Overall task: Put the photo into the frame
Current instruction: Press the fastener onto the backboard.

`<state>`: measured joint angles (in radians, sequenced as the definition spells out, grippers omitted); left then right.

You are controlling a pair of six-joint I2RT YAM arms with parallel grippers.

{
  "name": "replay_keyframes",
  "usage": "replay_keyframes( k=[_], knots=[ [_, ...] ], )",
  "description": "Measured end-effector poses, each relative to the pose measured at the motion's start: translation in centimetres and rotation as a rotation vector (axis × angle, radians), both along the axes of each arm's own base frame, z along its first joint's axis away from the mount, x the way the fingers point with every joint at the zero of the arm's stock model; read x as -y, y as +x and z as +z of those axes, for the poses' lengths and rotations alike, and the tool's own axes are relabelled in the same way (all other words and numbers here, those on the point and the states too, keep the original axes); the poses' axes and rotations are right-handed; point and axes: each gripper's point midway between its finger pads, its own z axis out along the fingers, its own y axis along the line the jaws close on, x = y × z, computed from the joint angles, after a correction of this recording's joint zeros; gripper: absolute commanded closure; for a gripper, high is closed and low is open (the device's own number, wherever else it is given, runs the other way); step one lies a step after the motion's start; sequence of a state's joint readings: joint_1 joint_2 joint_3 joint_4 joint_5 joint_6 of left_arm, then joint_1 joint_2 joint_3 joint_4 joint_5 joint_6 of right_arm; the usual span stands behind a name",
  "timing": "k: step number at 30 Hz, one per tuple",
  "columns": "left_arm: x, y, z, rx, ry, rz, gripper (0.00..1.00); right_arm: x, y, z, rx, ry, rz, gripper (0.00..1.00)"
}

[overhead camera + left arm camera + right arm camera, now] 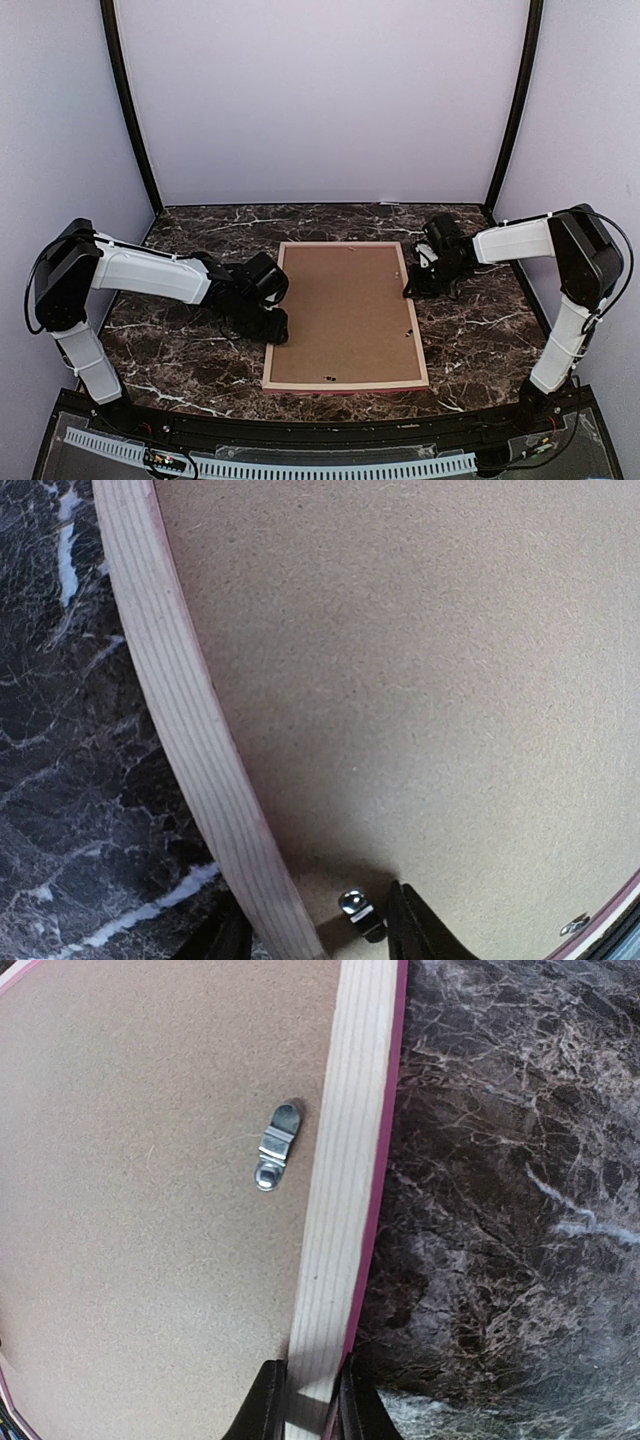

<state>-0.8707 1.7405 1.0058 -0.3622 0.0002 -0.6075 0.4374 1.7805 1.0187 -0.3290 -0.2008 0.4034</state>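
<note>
1. Frame [345, 315] lies face down at the picture's centre on the marble counter [180, 350].
2. Right claw [307, 1400] is clamped on its right edge.
3. Left claw [315, 930] straddles its left edge, fingers apart.

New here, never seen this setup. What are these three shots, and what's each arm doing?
Two robot arms are bolted at the near edge of a marble-patterned table. The wide shot comes from a fixed camera above and behind them; the other two come from cameras on the wrists, looking past each arm's own fingers.

The frame lies face down, its pale wood back up and a brown backing board set inside it. Small metal clips sit on the board.

The right gripper is shut on the frame's right rail. The left gripper straddles the left rail, jaws still apart. The photo isn't visible.
</note>
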Motion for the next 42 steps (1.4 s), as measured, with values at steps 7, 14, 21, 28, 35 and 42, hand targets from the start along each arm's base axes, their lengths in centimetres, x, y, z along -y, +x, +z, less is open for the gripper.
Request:
replay_keyframes(
  k=[7, 14, 21, 28, 35, 42],
  knots=[
    [-0.16, -0.08, 0.06, -0.002, 0.002, 0.006, 0.59, 0.0, -0.02, -0.02, 0.0, 0.0, 0.0, 0.92],
    [-0.39, -0.3, -0.04, 0.01, -0.019, 0.014, 0.62, 0.0, -0.01, 0.0, 0.001, 0.001, 0.0, 0.92],
    [-0.7, -0.63, -0.16, 0.016, -0.041, 0.029, 0.65, 0.01, -0.02, -0.01, 0.0, 0.0, 0.0, 0.92],
    [-0.71, -0.68, -0.13, 0.022, -0.061, 0.043, 0.67, 0.01, -0.02, 0.01, 0.001, 0.0, 0.0, 0.92],
    [-0.84, -0.99, -0.29, -0.002, -0.097, 0.074, 0.69, 0.01, -0.01, 0.03, 0.002, 0.0, 0.0, 0.92],
    [-0.87, -0.89, -0.21, -0.002, -0.103, 0.079, 0.55, 0.01, -0.01, 0.03, 0.002, 0.0, 0.0, 0.92]
  ],
)
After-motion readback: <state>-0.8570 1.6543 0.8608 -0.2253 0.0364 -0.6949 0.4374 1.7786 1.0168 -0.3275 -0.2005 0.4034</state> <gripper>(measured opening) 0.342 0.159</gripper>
